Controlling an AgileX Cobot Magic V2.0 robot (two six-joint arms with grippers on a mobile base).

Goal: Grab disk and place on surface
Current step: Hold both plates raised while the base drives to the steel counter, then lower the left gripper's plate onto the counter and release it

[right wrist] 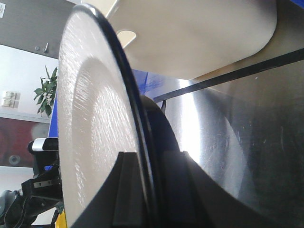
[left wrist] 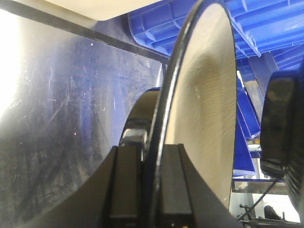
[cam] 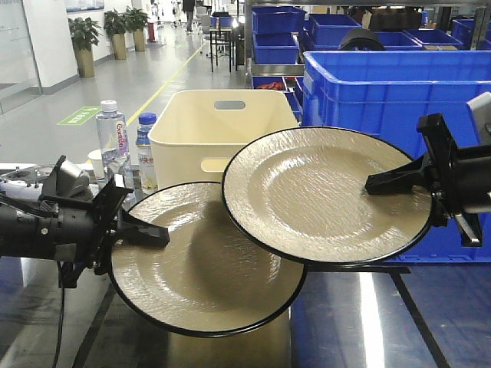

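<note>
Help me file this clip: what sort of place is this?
Probably a factory or warehouse hall. Signs of that are the stacked blue plastic crates, a yellow lane line painted along the smooth grey floor, and a long open aisle lined with potted plants.

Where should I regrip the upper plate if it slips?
Pinch the upper plate at its thin black rim, coming in from the right, as the right gripper does: it is held steeply tilted, and its left edge overlaps the lower plate.
</note>
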